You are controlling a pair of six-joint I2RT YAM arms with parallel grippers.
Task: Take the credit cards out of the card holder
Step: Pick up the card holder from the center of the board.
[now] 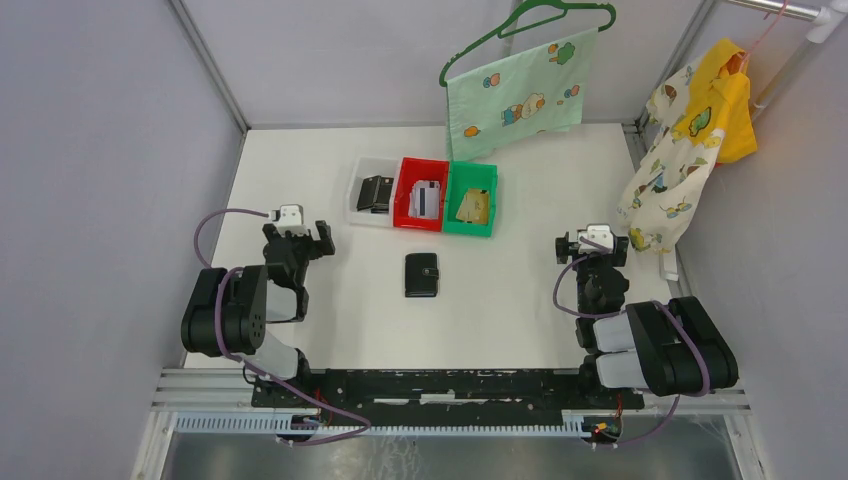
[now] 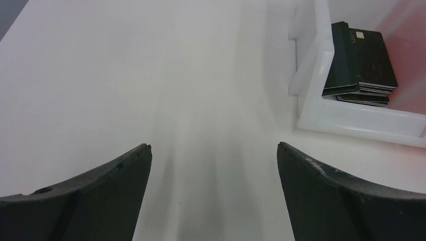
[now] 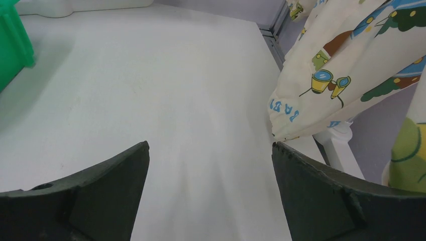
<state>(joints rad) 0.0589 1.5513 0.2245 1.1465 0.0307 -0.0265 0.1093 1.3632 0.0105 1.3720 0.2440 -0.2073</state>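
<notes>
A white worktop point(image 1: 520, 300) sits inside pale grey walls with metal posts at the corners. The card holder point(image 1: 421, 275) lies shut and flat near the middle, just in front of the row of bins and well apart from both arms.

The clear bin point(image 2: 321, 118) holds a stack of black cards point(image 2: 361, 63). The top one carries small pale lettering at its corner, too small to read. Beside it, the red bin point(image 1: 404, 195) holds whitish-grey credit cards point(image 1: 428, 200). The green bin point(image 1: 452, 200) holds tan-gold ones.

A mint printed cloth point(image 1: 515, 95) hangs from a green hanger point(image 1: 530, 20) at the back. Cream cartoon-print fabric point(image 3: 351, 65) droops over the right edge, with blue letters at its hem, not clearly legible.

The left gripper point(image 2: 213, 150) is spread wide over bare worktop, holding nothing. The right gripper point(image 3: 210, 148) is equally wide and empty, close to the fabric.
</notes>
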